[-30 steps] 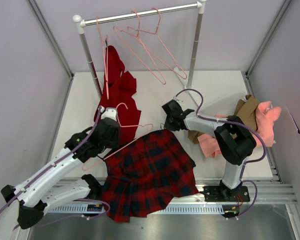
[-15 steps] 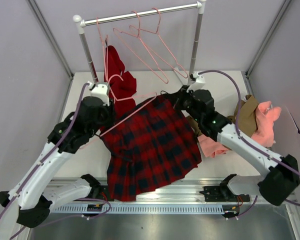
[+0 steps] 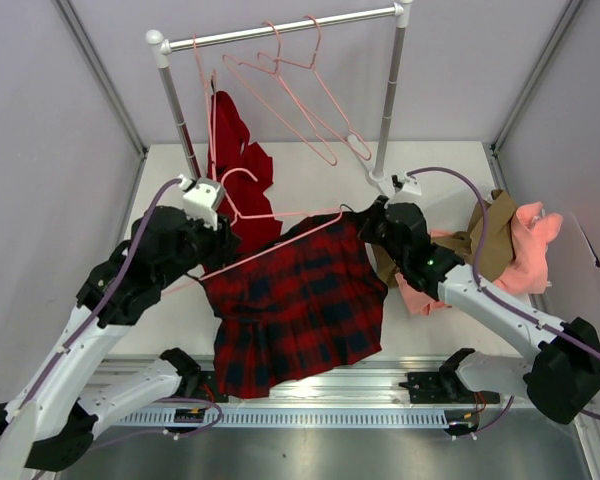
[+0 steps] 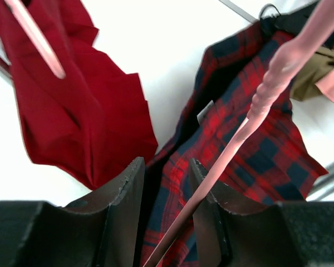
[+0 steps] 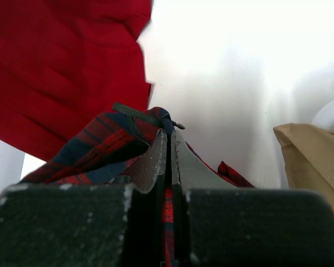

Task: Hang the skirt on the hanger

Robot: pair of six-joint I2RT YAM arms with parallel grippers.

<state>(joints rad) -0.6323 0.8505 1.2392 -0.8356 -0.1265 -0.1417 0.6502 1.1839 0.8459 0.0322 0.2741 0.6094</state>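
The red and navy plaid skirt (image 3: pixel 295 300) hangs off the table between both grippers. My right gripper (image 3: pixel 368 222) is shut on its waistband's right corner; the right wrist view shows the pads (image 5: pixel 158 158) pinching plaid cloth (image 5: pixel 100 139). The pale-pink hanger (image 3: pixel 280 245) slants along the skirt's top edge, its hook (image 3: pixel 230 185) up by my left wrist. My left gripper (image 3: pixel 215 258) is at the hanger's left end. In the left wrist view its jaws (image 4: pixel 167 164) stand a little apart, with the hanger wire (image 4: pixel 267 94) and plaid cloth (image 4: pixel 256 144) between them.
A plain red garment (image 3: pixel 242 170) hangs at the left post of the clothes rail (image 3: pixel 280 28), close behind my left gripper. Several spare pink hangers (image 3: pixel 300 90) hang on the rail. Tan (image 3: pixel 495 225) and pink clothes (image 3: pixel 530 250) lie at the right, behind the right arm.
The skirt lay on the table a second ago; both grippers have lifted it with the hanger. Since half a second ago the hanger moved a little to the right.
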